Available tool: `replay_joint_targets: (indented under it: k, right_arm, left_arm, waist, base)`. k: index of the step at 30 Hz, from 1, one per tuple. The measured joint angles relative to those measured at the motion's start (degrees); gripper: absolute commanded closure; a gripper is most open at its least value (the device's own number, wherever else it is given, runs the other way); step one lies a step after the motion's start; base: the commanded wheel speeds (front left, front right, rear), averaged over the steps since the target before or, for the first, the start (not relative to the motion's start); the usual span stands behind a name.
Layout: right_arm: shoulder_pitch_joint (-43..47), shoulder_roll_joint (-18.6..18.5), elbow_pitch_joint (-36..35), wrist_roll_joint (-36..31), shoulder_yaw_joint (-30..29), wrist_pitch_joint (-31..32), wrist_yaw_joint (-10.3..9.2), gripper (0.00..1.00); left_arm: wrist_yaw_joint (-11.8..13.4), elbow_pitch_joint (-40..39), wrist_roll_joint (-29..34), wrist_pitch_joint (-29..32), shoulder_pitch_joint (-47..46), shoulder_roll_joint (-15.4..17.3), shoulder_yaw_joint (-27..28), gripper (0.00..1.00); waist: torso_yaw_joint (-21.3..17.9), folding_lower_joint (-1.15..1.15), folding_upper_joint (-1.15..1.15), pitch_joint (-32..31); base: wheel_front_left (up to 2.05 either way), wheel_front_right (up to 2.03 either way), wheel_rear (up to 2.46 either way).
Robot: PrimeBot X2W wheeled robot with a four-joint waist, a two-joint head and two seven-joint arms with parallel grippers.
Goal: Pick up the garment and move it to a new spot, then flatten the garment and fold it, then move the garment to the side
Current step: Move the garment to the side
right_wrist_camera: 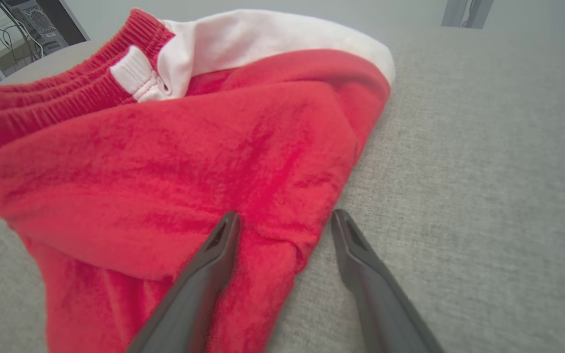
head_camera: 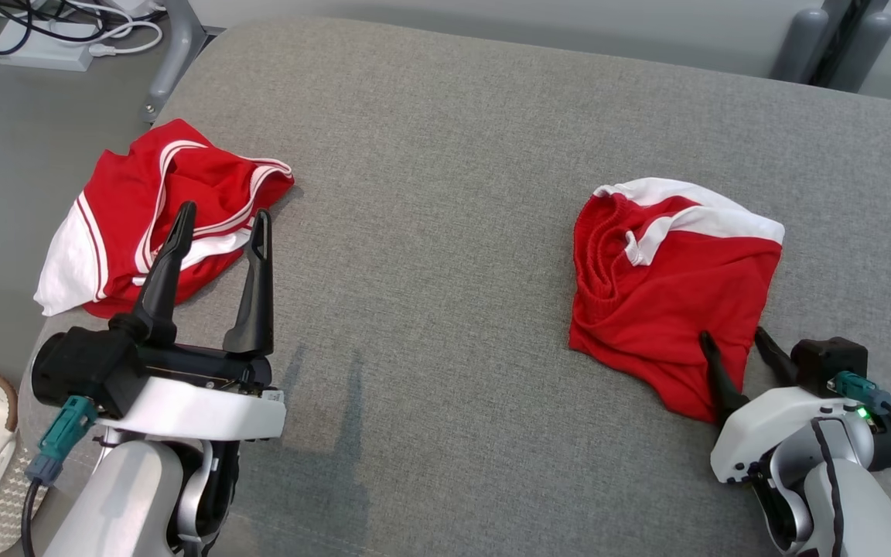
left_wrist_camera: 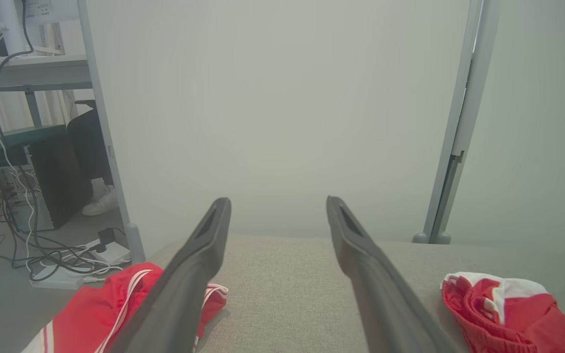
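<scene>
The right tool (head_camera: 732, 334) stood wide, fingers astride the near corner of the red-and-white garment (head_camera: 670, 286) on the grey table (head_camera: 430, 232). The left tool (head_camera: 224, 210), also wide, hung beside a second red garment (head_camera: 128, 209) draped over the left edge, with bare table between the two garments.

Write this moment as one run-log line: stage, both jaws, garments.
stage: pre-grasp | left jaws: open, raised near striped red garment | right jaws: open, straddling near edge of red shorts | held: nothing
</scene>
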Motion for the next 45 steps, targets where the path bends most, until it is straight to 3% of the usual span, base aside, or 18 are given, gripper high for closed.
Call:
replay_joint_targets:
  k: [1, 3, 12, 19, 37, 45]
  right_arm:
    - [-0.34, 0.01, 0.51, 0.16, 0.15, -0.04, -0.01, 0.61]
    - [-1.08, 0.09, 1.54, 0.27, 0.38, -0.51, -0.01, 1.0]
    - [-2.68, -0.38, 2.89, 0.84, 3.23, -2.4, 0.1, 1.0]
    - [-3.59, -2.61, 2.04, 0.89, 7.3, -2.85, 0.12, 1.0]
    - [-15.03, -14.03, 6.04, 1.2, 20.37, -7.2, 0.16, 1.0]
    - [-22.24, -23.13, 9.8, 0.49, 21.81, -10.03, 0.15, 1.0]
  left_arm:
    - [-0.47, 0.07, 0.32, 0.0, 0.01, -0.38, 0.4, 0.0]
    - [-1.35, 0.3, 0.91, -0.01, 0.05, -0.9, 1.36, 0.0]
    - [-4.14, 0.74, 4.02, -0.05, 0.86, -2.78, 4.74, 0.0]
    - [-5.45, -0.45, 5.36, -0.05, 1.55, -3.37, 5.72, 0.0]
    - [-6.55, -8.29, 7.97, 3.88, -2.47, 1.03, 5.24, 0.0]
    - [-7.24, -12.5, 9.02, 6.78, -4.99, 2.45, 3.94, 0.0]
  waist:
    - [-0.03, 0.0, 0.0, 0.03]
    - [-0.15, 0.0, 0.0, 0.09]
    - [-2.33, 0.0, 0.0, 0.35]
    - [-7.06, 0.0, 0.0, 1.2]
    - [-26.84, 0.0, 0.0, 8.36]
    - [-31.88, 0.0, 0.0, 14.16]
  base:
    - [0.0, 0.0, 0.0]
    - [0.0, 0.0, 0.0]
    - [0.0, 0.0, 0.0]
    - [0.0, 0.0, 0.0]
    - [0.0, 0.0, 0.0]
    - [0.0, 0.0, 0.0]
